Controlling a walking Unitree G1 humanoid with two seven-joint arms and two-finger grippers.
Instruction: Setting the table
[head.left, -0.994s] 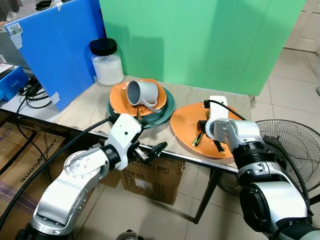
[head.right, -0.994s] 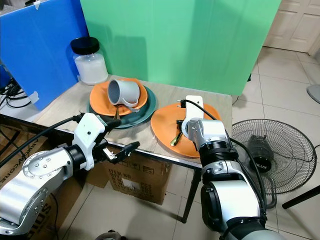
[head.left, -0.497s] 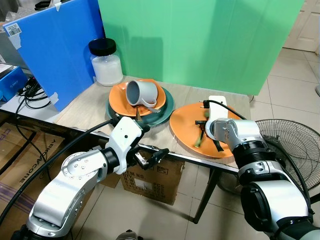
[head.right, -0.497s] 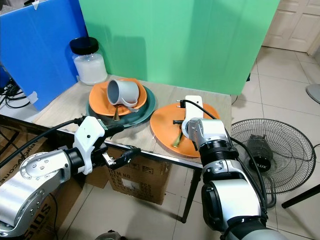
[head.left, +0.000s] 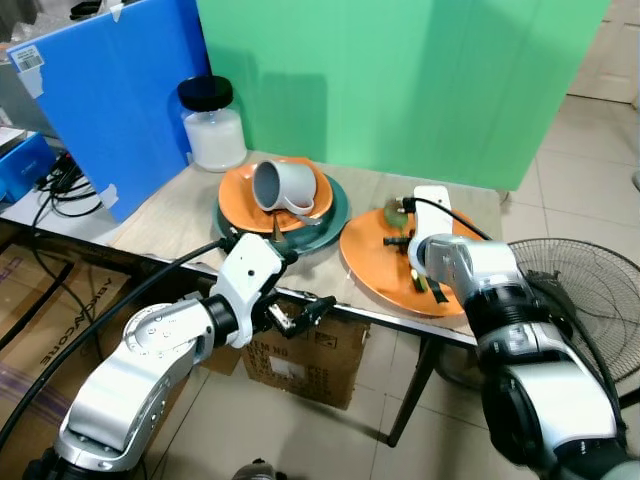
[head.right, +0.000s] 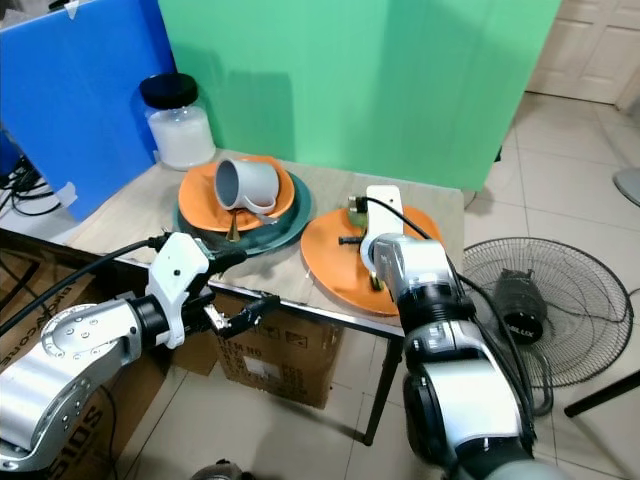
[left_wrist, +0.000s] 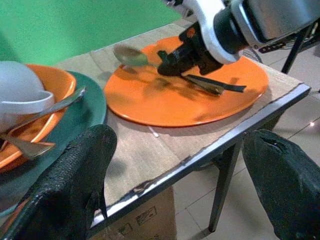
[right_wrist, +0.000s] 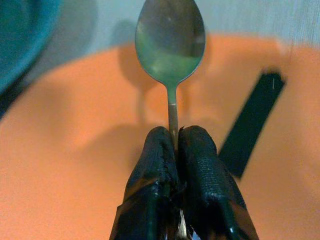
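Spoon (right_wrist: 170, 50); shiny oval bowl, thin handle

The robot's left arm bends forward low, its left gripper (head.left: 300, 311) with black fingers (left_wrist: 75, 185) spread wide apart. The right arm reaches forward, its right gripper (right_wrist: 176, 142) with fingers pinched tightly together.

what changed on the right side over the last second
The right gripper, shut on the spoon, swung it from lying low across the big orange plate up toward the plate's far edge. The left gripper stays open near the table edge; the mug and jar stayed put.
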